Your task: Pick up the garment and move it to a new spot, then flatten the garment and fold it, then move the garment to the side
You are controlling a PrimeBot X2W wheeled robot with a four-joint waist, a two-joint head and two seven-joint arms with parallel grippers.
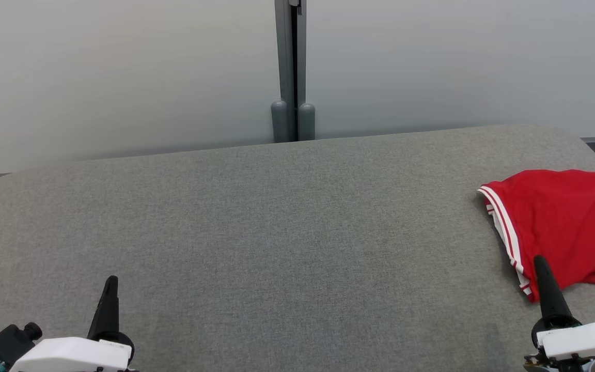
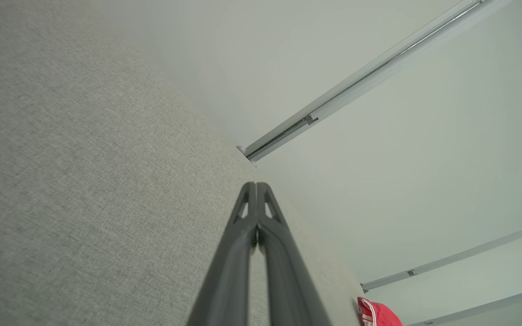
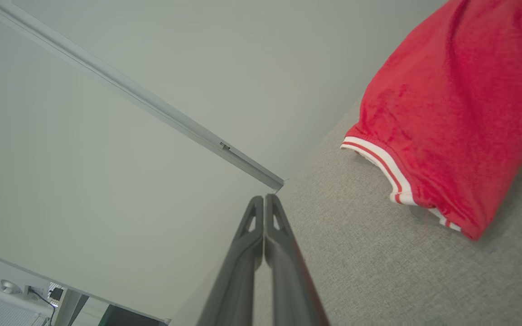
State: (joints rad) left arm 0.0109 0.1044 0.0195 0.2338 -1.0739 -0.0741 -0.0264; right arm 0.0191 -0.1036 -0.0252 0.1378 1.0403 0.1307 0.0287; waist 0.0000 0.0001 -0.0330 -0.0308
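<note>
Garment [image 1: 566, 222], red with white-striped trim, lying on the grey cloth surface [image 1: 277, 232] at the right edge of the head view.

Starting at lower left: left gripper [image 1: 112, 281] pointing up-frame over bare grey cloth, well apart from the garment, pressing its fingers together and gripping nothing. Appearing in the left wrist view [image 2: 256, 185] with both tips touching, and catching the garment [image 2: 379, 314] merely as a small red scrap at the bottom right.

Moving right: right gripper [image 1: 540, 261] sitting just beside the striped hem, likewise pinching tight on nothing. Showing in the right wrist view [image 3: 265, 197] as clear of the cloth, with the garment [image 3: 460, 113] looming large at upper right, its fuzzy weave and hem stripes reading plainly.

Facing its striped hem toward frame left in the head view, with that hem running top to bottom; stretching rightward past the frame edge, leaving the long axis impossible to tell.
</note>
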